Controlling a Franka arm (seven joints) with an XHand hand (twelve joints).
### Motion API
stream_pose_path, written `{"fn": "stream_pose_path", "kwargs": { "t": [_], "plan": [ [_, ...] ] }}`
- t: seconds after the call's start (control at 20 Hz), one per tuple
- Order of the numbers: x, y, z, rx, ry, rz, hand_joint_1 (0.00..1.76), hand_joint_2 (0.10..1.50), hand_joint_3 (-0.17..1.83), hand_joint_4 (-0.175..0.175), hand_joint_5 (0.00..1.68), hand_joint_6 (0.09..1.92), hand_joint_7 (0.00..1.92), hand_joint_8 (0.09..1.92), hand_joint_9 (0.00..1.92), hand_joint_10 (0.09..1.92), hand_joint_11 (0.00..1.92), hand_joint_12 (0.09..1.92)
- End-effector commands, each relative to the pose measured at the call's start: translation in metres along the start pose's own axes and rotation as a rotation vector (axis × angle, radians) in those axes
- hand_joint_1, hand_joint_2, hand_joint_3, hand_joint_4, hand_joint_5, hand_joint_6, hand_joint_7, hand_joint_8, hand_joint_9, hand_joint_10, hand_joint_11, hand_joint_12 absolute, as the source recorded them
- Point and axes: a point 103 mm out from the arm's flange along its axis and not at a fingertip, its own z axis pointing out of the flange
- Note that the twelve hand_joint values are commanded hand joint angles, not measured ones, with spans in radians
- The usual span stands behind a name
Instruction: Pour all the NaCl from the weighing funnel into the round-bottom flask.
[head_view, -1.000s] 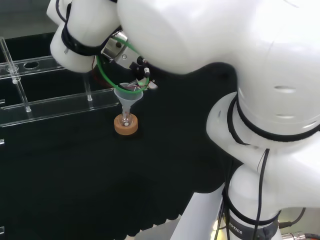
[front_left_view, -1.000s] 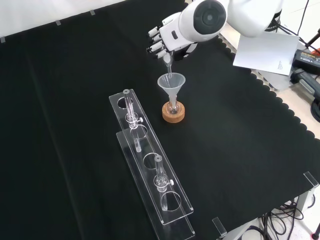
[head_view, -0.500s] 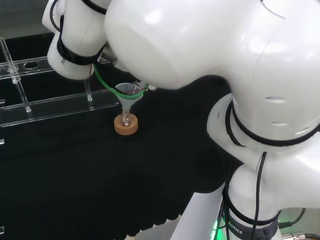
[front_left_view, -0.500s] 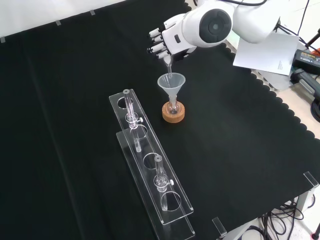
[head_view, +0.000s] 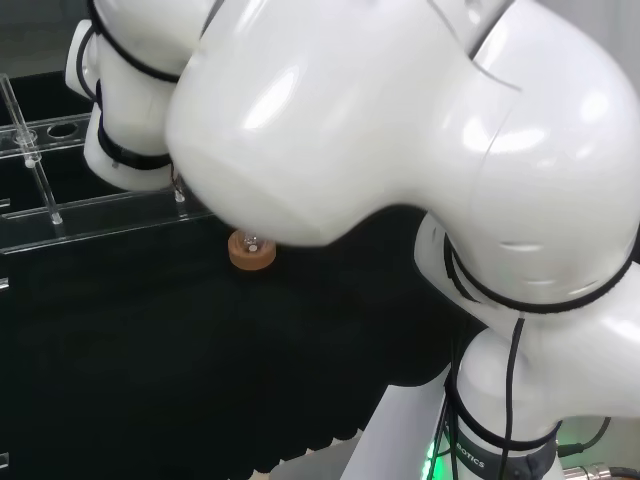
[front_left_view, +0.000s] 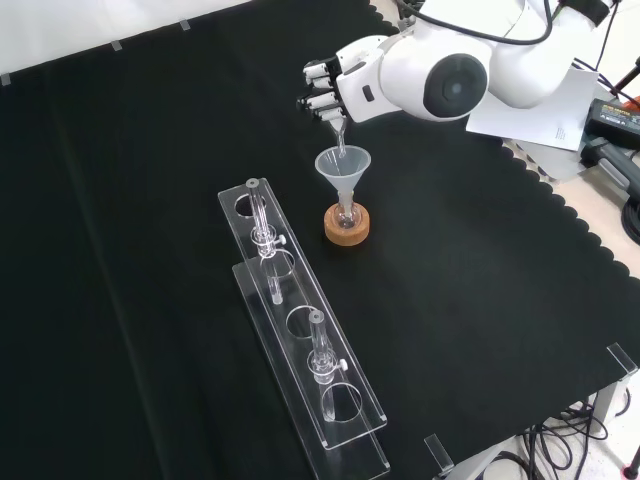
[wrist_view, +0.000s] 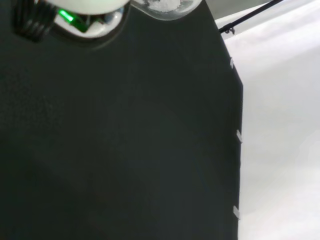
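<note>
Here, in the head view, the arm's big white links (head_view: 400, 150) cover most of the scene; below them one cork ring (head_view: 252, 250) sits on the black cloth of the bench (head_view: 150, 380), with the base of a small round-bottom flask (head_view: 252, 242) just visible in it. To the left stands a clear rack (head_view: 100, 215) with two thin glass rods upright in it. In the front view the hand (front_left_view: 330, 88) comes in from the top, its fingers curled round the weighing funnel (front_left_view: 337, 124), which is tipped with its spout pointing down at the mouth of one clear filter funnel (front_left_view: 343, 172). That funnel stands with its stem in the neck of the flask (front_left_view: 346, 214) on its cork ring (front_left_view: 347, 226) — the spout is just above the funnel's rim, and I cannot tell whether they touch. Left of the flask lies the long clear rack (front_left_view: 300, 330), made of two stepped strips with round holes, and two small glass pieces stand in it, one nearer each end. A white sheet of paper (front_left_view: 525, 105) lies off the cloth at the upper right. In the wrist view — close against the dark cloth — a clear rounded vessel (wrist_view: 167, 6) holds white grains (wrist_view: 165, 4), beside a green-lit part of the hand.
</note>
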Motion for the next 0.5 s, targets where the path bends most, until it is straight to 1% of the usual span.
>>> {"fn": "stream_pose_path", "kwargs": {
  "t": [0.05,0.5],
  "plan": [
    [0.0029,-0.0022,-0.0053,-0.013,-0.058,0.002,1.13,0.67,0.59,0.175,1.35,0.51,0.75,0.61,1.21,0.12,1.00,0.94],
    [0.0097,-0.0054,-0.0131,-0.041,-0.156,0.002,1.13,0.67,0.59,0.175,1.35,0.51,0.74,0.61,1.20,0.12,0.99,0.93]
  ]
}}
